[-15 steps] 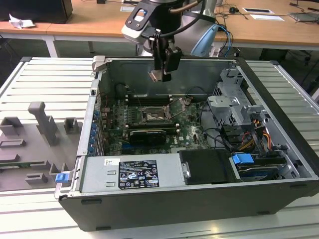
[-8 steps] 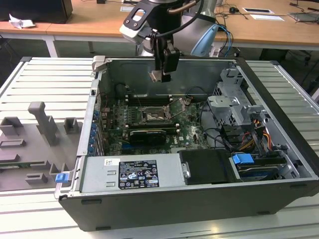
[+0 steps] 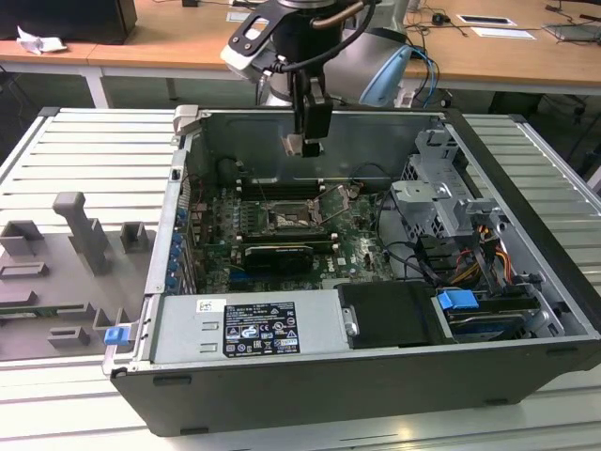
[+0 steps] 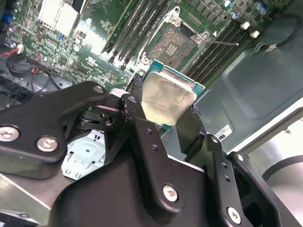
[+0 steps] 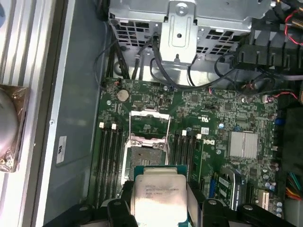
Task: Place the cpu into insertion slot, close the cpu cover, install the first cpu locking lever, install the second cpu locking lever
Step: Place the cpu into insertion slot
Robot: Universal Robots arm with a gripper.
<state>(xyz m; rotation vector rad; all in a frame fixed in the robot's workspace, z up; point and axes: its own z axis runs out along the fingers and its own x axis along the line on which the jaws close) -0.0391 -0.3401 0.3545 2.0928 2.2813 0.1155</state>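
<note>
In the exterior view the gripper (image 3: pixel 305 146) hangs over the open computer case (image 3: pixel 310 395), well above the insertion slot (image 3: pixel 285 219) on the motherboard (image 3: pixel 360 240). A small pale plate, the cpu (image 3: pixel 295 144), sits at its tip, but how the fingers grip it cannot be made out from there. The second wrist view makes this plain: two black fingers (image 4: pixel 140 124) pinch the cpu (image 4: pixel 166 97) by opposite edges. Its silvery top plate faces the camera, and a thin green edge shows on the side nearest the slot. Beyond the chip in that view the insertion slot (image 4: pixel 174 45) lies bare, its dark pin field uncovered, with long memory slots (image 4: pixel 135 28) on both sides of it. The first wrist view looks more squarely onto the board and shows the cpu cover (image 5: pixel 149 124) swung open. Its frame lies on the far side of the insertion slot (image 5: pixel 144 158) from the cpu (image 5: pixel 158 198), and green board shows through its window. The chip is held apart from the slot, not seated in it.
</note>
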